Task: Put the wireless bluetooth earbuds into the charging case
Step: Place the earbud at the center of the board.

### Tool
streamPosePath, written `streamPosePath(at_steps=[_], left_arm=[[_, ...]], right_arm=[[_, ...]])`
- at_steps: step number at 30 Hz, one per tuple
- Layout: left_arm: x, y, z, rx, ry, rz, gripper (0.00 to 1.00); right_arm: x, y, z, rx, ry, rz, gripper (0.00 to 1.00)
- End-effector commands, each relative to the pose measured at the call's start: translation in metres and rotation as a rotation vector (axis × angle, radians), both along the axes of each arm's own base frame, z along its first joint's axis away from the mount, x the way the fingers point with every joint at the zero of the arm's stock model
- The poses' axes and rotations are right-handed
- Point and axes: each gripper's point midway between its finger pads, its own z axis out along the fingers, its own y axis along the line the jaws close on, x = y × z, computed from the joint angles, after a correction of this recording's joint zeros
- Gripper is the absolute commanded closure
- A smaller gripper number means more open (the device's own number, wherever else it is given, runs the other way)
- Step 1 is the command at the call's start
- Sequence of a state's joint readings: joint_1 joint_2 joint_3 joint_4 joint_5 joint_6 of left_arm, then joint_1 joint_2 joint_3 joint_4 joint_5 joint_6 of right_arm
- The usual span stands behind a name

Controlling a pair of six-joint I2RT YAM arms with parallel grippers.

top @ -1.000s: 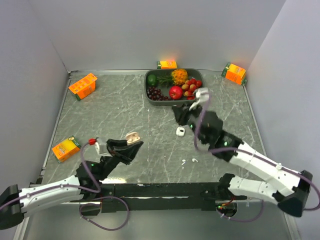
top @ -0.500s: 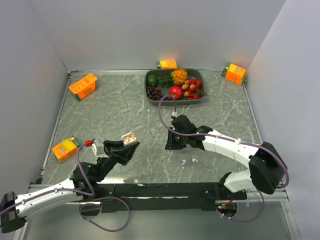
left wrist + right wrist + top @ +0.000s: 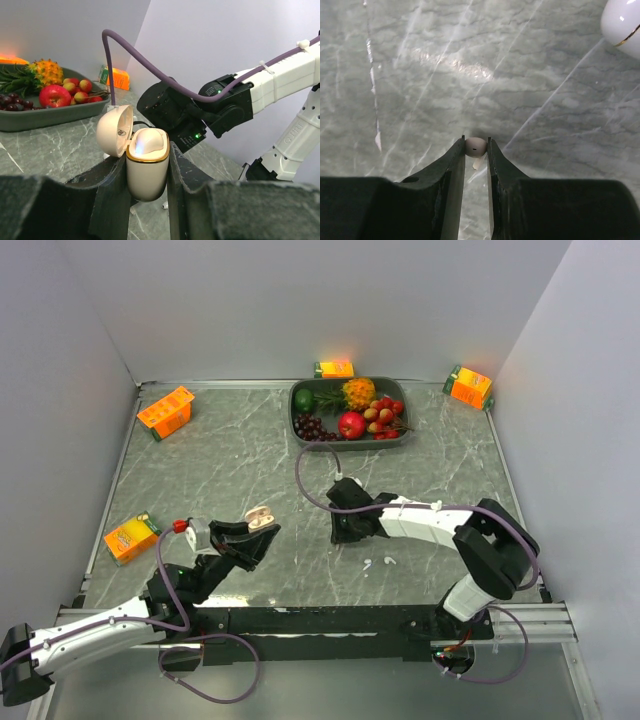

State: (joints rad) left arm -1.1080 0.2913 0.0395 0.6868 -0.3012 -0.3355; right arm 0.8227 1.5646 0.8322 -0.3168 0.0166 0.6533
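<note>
My left gripper (image 3: 252,532) is shut on the cream-beige charging case (image 3: 262,514) and holds it upright above the table with its lid open. In the left wrist view the case (image 3: 146,165) sits between the fingers of that gripper (image 3: 147,152). My right gripper (image 3: 345,531) is low over the table's middle. In the right wrist view it (image 3: 476,142) is shut on a white earbud (image 3: 475,147) at its fingertips, close to the marble. Two more tiny white bits (image 3: 368,563) (image 3: 389,561) lie on the table near it. One shows under the case (image 3: 164,204).
A grey tray (image 3: 299,430) of fruit stands at the back centre. Orange juice cartons stand at the back left (image 3: 166,410), the left edge (image 3: 131,537), behind the tray (image 3: 334,368) and the back right corner (image 3: 468,386). Walls close three sides.
My right arm has swung down from near the fruit tray to the table's middle, and its gripper now pinches an earbud. My left gripper with the case has barely moved.
</note>
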Motion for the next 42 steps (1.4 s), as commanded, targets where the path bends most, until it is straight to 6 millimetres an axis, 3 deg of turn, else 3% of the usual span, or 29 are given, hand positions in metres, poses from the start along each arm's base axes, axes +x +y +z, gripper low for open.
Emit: streamPosePath(at_steps=[1,4,12,20,25,31,34,35,40,42], left_arm=[[-0.003,-0.001,-0.007,0.003,0.0,-0.014,0.99],[-0.002,-0.002,-0.008,0.004,0.001,-0.014,0.99],[-0.001,-0.003,-0.008,0.004,0.004,-0.014,0.99],[-0.002,-0.004,-0.008,0.01,-0.001,-0.016,0.99],[-0.002,-0.004,-0.006,0.009,-0.005,-0.019,0.99],[-0.003,-0.003,-0.002,0.005,-0.012,-0.017,0.99],[-0.004,-0.003,-0.001,0.002,-0.013,-0.024,0.99],[-0.005,-0.003,-0.002,0.0,-0.01,-0.028,0.99],[-0.007,-0.002,0.0,-0.012,-0.011,-0.036,0.99],[-0.007,-0.001,0.001,-0.01,-0.013,-0.037,0.99]], right_arm=[[0.02,0.013,0.009,-0.007,-0.063,-0.005,1.0],[0.019,0.014,0.01,-0.013,-0.06,0.006,0.97],[0.015,0.014,0.012,-0.021,-0.055,0.022,0.67],[0.014,0.014,0.019,-0.021,-0.062,0.023,0.51],[0.015,0.017,0.038,0.005,-0.08,0.011,0.48],[0.021,0.019,0.082,0.08,-0.087,-0.134,0.45],[0.027,0.015,0.099,0.136,-0.085,-0.237,0.19],[0.022,0.018,0.104,0.175,-0.066,-0.22,0.02],[0.026,0.028,0.114,0.367,0.005,-0.284,0.01],[0.03,0.024,0.111,0.405,0.035,-0.34,0.18]])
